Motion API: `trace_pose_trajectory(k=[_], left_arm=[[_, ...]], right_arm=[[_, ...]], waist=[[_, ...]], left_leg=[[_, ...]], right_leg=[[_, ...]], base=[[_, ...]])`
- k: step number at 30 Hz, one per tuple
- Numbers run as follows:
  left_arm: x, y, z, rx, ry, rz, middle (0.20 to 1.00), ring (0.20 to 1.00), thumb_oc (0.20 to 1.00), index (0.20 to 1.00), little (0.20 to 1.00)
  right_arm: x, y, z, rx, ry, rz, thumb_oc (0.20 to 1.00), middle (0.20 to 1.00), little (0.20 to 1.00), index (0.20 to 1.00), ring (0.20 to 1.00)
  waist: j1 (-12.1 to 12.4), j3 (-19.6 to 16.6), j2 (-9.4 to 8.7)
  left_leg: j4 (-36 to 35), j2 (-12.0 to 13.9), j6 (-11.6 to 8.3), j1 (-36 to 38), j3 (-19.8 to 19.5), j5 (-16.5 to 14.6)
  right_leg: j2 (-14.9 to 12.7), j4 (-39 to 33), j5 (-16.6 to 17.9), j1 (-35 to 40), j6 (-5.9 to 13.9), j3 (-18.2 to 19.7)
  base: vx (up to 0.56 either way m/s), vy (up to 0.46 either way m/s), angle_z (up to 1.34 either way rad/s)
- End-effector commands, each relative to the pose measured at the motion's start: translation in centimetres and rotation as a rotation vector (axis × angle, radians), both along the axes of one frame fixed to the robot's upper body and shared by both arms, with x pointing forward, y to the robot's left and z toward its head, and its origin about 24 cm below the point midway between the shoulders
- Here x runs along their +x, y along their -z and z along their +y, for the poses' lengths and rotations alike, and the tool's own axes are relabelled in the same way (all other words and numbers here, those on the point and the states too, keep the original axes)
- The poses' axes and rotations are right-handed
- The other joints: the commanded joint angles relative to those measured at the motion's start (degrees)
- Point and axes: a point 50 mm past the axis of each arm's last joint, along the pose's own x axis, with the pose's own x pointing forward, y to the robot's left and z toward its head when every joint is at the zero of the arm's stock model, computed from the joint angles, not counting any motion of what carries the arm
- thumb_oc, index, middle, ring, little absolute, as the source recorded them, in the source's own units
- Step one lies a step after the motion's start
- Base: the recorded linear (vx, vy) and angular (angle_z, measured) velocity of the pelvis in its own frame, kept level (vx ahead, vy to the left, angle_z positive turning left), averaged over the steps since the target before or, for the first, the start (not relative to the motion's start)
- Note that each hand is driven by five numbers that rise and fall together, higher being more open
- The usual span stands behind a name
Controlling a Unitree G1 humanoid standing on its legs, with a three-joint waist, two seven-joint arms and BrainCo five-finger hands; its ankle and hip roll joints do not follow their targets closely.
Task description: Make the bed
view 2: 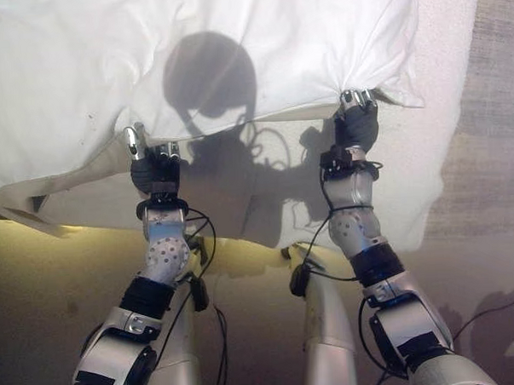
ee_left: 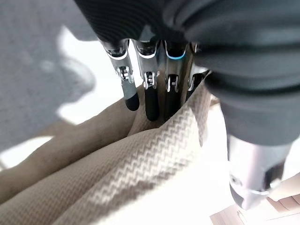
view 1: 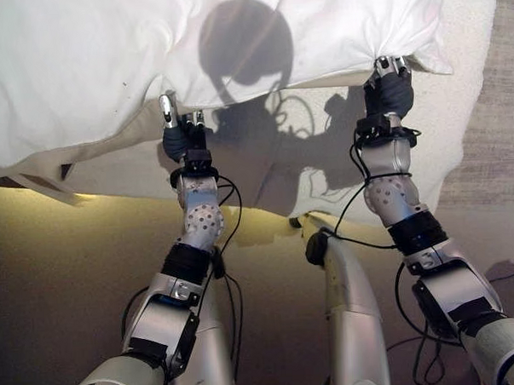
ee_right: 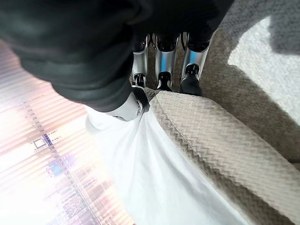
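A white duvet (view 1: 89, 63) covers the far part of the bed, with a beige woven blanket (view 1: 110, 152) showing under its near edge on the left. My left hand (view 1: 179, 138) is at that edge. In the left wrist view the blanket's fold (ee_left: 140, 168) runs between its fingers (ee_left: 151, 96) and thumb (ee_left: 253, 178). My right hand (view 1: 391, 91) grips the duvet's near right corner. In its wrist view the thumb (ee_right: 126, 105) pinches white cloth (ee_right: 154, 187) and beige weave (ee_right: 215, 150) against the fingers.
A cream textured bed surface (view 1: 465, 81) lies bare below and right of the duvet. The bed's near edge (view 1: 112, 203) is lit yellow, with brown floor (view 1: 56, 286) below it. A grey-brown rug (view 1: 501, 105) runs along the bed's right side.
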Motion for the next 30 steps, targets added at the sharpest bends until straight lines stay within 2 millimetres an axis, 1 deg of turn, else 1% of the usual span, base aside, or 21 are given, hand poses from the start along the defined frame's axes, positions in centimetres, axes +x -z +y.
trace_pose_trajectory(k=[1, 2, 6, 10, 19, 25, 27, 28, 30], left_arm=[[-1.5, -0.8, 7.2, -0.081, -0.289, -0.060, 1.000, 1.000, 1.000, 1.000, 1.000], [-1.7, -0.7, 7.7, -0.080, -0.305, -0.062, 1.000, 1.000, 1.000, 1.000, 1.000], [-2.1, -0.5, 8.4, -0.068, -0.336, -0.060, 1.000, 1.000, 1.000, 1.000, 1.000], [-2.3, -1.1, 9.0, -0.055, -0.359, -0.079, 1.000, 1.000, 1.000, 1.000, 1.000], [-3.2, -1.7, 10.2, -0.005, -0.412, -0.105, 1.000, 1.000, 1.000, 1.000, 1.000], [-3.7, -2.6, 11.2, 0.073, -0.470, -0.115, 1.000, 1.000, 1.000, 1.000, 1.000], [-3.7, -2.9, 11.2, 0.090, -0.470, -0.124, 1.000, 1.000, 1.000, 1.000, 1.000], [-3.8, -3.0, 11.2, 0.107, -0.475, -0.124, 0.200, 0.200, 0.200, 0.200, 0.200], [-3.8, -3.1, 11.0, 0.119, -0.467, -0.136, 0.200, 0.200, 0.200, 0.200, 0.200]], right_arm=[[-1.9, -1.4, -2.2, 0.062, 0.058, -0.141, 0.200, 0.200, 0.200, 0.200, 0.200], [-2.0, -1.3, -2.4, 0.064, 0.064, -0.140, 0.200, 0.200, 0.200, 0.200, 0.200], [-2.0, -1.1, -2.7, 0.060, 0.072, -0.135, 0.200, 0.200, 0.200, 0.200, 0.200], [-1.9, -0.8, -3.0, 0.043, 0.088, -0.120, 0.200, 0.200, 0.200, 0.200, 0.200], [-2.0, -0.2, -4.0, 0.028, 0.118, -0.102, 0.200, 0.200, 0.200, 0.200, 0.200], [-2.1, 0.2, -4.3, -0.011, 0.131, -0.086, 0.200, 0.200, 0.200, 0.200, 0.200], [-2.1, 0.2, -4.3, -0.017, 0.130, -0.088, 0.200, 0.200, 0.200, 0.200, 0.200], [-2.1, 0.4, -4.4, -0.020, 0.132, -0.084, 0.200, 0.200, 0.200, 0.200, 0.200], [-2.2, 0.6, -4.4, -0.025, 0.131, -0.081, 0.200, 0.200, 0.200, 0.200, 0.200]], waist=[[1.31, -1.11, 0.77], [1.59, -1.11, 1.05], [1.80, -1.11, 1.44], [2.12, -1.11, 1.94], [2.50, -1.11, 3.12], [2.49, -1.11, 4.15], [2.32, -1.11, 4.27], [2.24, -1.11, 4.33], [2.00, -1.11, 4.40]], left_leg=[[4.59, -1.45, 2.20, 0.84, -0.40, -7.92], [4.54, -1.67, 2.31, 0.83, -0.59, -7.95], [4.47, -1.95, 2.39, 0.79, -0.60, -7.92], [4.54, -2.44, 2.51, 0.73, -0.78, -7.87], [4.76, -3.38, 2.86, 0.65, -0.68, -7.91], [4.55, -3.70, 3.07, 0.72, -0.21, -7.78], [4.61, -3.81, 3.14, 0.65, -0.04, -7.78], [4.68, -3.80, 3.17, 0.63, 0.01, -7.82], [4.74, -3.77, 3.25, 0.50, 0.16, -7.82]], right_leg=[[-0.52, 1.47, 5.56, -1.15, 6.40, -1.77], [-0.65, 1.59, 5.47, -1.06, 6.39, -1.78], [-0.90, 1.64, 5.35, -0.92, 6.42, -1.77], [-1.12, 2.53, 4.99, -1.09, 6.33, -1.70], [-1.85, 3.01, 4.81, -1.09, 6.37, -1.48], [-1.97, 3.20, 4.90, -1.54, 6.08, -0.35], [-1.93, 3.35, 4.85, -1.75, 5.99, 0.01], [-1.88, 3.38, 4.85, -1.89, 5.92, 0.23], [-1.79, 3.47, 4.86, -2.04, 5.88, 0.30]], base=[[0.02, 0.054, 0.06], [0.01, 0.036, 0.07], [0.01, 0.039, 0.06], [0.00, 0.040, 0.06], [-0.01, 0.049, 0.05], [-0.01, 0.050, 0.02], [-0.01, 0.045, 0.04], [-0.01, 0.033, 0.03], [0.00, 0.000, 0.00]])
